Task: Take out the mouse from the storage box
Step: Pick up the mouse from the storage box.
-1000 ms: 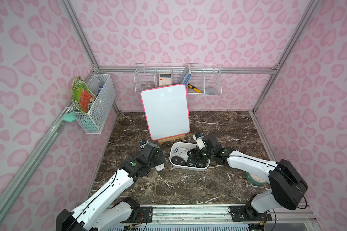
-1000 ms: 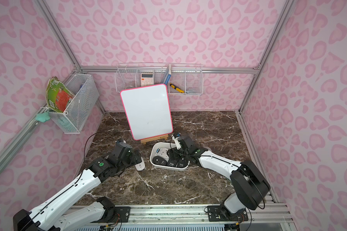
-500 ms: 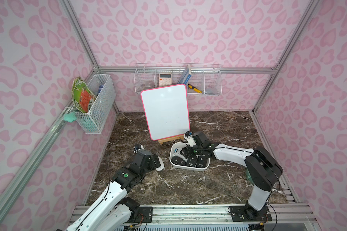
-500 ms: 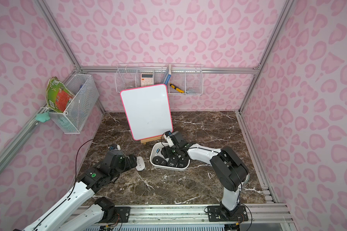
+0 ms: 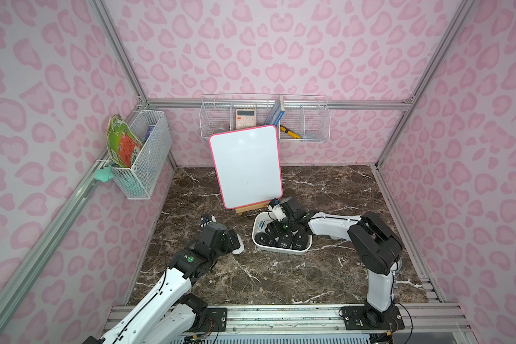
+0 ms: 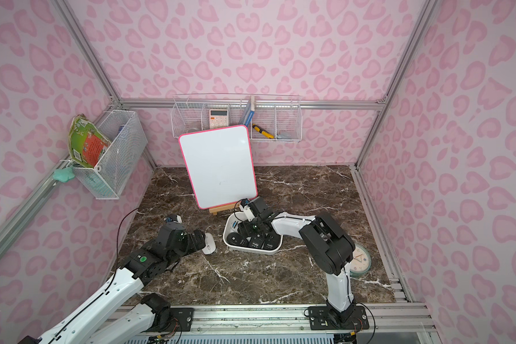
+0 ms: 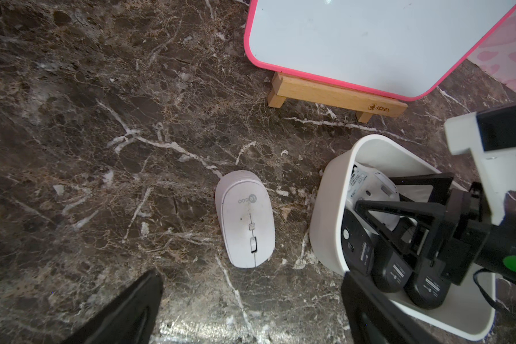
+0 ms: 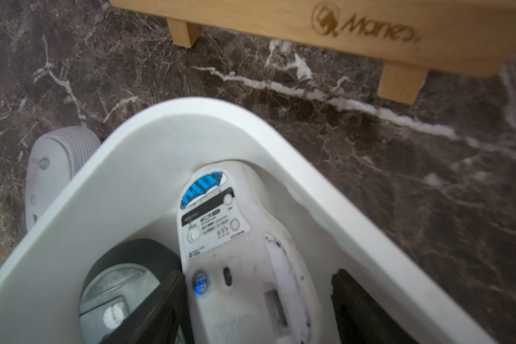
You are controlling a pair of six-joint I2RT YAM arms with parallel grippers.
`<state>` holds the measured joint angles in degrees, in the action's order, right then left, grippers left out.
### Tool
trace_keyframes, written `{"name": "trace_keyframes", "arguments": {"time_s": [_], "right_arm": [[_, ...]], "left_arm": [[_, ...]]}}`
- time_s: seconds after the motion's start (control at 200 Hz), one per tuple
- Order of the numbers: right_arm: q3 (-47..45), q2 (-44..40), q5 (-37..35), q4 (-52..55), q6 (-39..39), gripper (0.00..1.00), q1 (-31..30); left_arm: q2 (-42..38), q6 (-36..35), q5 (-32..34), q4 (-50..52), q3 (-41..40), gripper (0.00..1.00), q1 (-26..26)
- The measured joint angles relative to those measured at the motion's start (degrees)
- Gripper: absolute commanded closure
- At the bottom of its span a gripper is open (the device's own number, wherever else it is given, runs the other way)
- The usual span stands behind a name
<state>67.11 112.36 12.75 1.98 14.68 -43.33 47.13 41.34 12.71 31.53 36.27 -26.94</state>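
The storage box [image 5: 280,252] [image 6: 251,249], a shallow white tub, sits on the marble in front of the easel. It holds several black mice [image 5: 285,238] [image 7: 390,268]. A white mouse [image 8: 245,268] [image 7: 373,190] lies underside up at the box's far left end. My right gripper [image 8: 258,297] [image 5: 276,229] reaches down into the box, open, with a finger on each side of that white mouse. One finger lies against it and a sliver of gap shows at the other. Another white mouse [image 7: 246,217] [image 5: 238,247] lies on the table left of the box. My left gripper [image 7: 252,277] [image 6: 198,238] stands wide open just short of it, holding nothing.
A pink-framed whiteboard [image 5: 246,166] on a wooden easel [image 7: 334,95] stands close behind the box. Wire baskets hang on the back wall [image 5: 265,119] and the left wall [image 5: 143,155]. A round clock [image 6: 359,259] lies on the table by the right arm's elbow.
The right arm has raised its elbow and its gripper has shifted left inside the box onto the white mouse. The left arm has drawn back a little from the white mouse on the table.
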Motion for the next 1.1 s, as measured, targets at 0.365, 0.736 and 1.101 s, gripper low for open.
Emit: {"name": "trace_keyframes", "arguments": {"time_s": [0.365,0.736,1.101], "right_arm": [[0.8,1.7,1.1,-2.3,-1.2,0.50,0.0],[0.7,0.5,-3.2,-2.8,-1.4,0.70,-1.7],[-0.4,-2.5,-8.7,0.1,-1.4,0.78,-3.2]], "left_arm": [[0.6,-0.2,0.0,-0.4,-0.1,0.01,0.3],[0.8,-0.2,0.1,-0.4,-0.1,0.01,0.4],[0.5,0.0,0.2,-0.3,0.1,0.01,0.4]]}}
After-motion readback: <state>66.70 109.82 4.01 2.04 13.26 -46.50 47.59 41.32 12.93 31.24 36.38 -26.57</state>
